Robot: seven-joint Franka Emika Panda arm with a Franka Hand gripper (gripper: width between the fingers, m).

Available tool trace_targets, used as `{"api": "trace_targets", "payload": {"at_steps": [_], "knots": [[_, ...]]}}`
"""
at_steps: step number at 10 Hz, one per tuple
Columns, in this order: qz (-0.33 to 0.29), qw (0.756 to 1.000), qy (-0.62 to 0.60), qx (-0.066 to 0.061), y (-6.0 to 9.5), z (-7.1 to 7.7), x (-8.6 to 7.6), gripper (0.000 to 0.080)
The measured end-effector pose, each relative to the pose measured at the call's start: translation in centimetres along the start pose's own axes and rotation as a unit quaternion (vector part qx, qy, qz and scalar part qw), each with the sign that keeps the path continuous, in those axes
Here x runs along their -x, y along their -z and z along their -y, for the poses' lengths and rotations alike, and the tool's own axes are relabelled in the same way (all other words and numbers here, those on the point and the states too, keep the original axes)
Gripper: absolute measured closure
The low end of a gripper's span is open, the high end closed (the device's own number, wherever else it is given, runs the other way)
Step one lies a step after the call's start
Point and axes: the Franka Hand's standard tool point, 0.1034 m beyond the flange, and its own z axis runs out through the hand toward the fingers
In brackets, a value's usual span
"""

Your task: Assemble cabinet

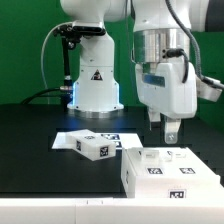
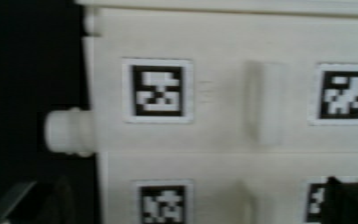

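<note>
The cabinet box [image 1: 168, 172] is white plastic and squat, standing flat at the front on the exterior view's right. Black-and-white square tags [image 2: 158, 92] mark its top and front face. The wrist view shows a raised ridge [image 2: 252, 100] between two tags and a round peg [image 2: 69, 135] jutting from its edge. A small tagged block [image 1: 97, 147] lies apart, to the exterior view's left.

The cabinet box [image 1: 165, 172] sits on the black table [image 1: 30, 150], with tags on its top and front faces. Just above the box hangs the pincer [image 1: 162, 128], its fingers apart with nothing between them. Near the box, toward the exterior view's left, a small tagged block [image 1: 90, 147] lies at the marker board [image 1: 124, 134] — on it or just before it, hard to tell. Behind the box stands the white robot base [image 1: 95, 85] with a triangle mark.
</note>
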Motion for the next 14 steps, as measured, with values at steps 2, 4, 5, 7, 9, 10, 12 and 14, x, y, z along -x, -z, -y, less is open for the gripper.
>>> {"api": "trace_targets", "payload": {"at_steps": [2,4,5,7,9,10,12,14], "knots": [[-0.002,1.000,0.000,0.000,-0.2,0.1,-0.1,0.0007],[-0.002,1.000,0.000,0.001,-0.2,0.1,-0.2,0.0002],[-0.002,1.000,0.019,0.001,-0.1,0.0,-0.1,0.0002],[-0.003,0.995,0.098,-0.004,-0.1,-0.9,0.6,0.0002],[-0.005,0.986,0.169,-0.003,0.0,-1.7,2.2,0.0002],[-0.008,0.980,0.198,-0.005,0.1,-1.7,2.4,0.0002],[-0.009,0.964,0.266,-0.004,0.1,-1.7,2.1,0.0002],[-0.030,0.920,0.390,-0.012,0.1,-1.3,1.8,0.0002]]}}
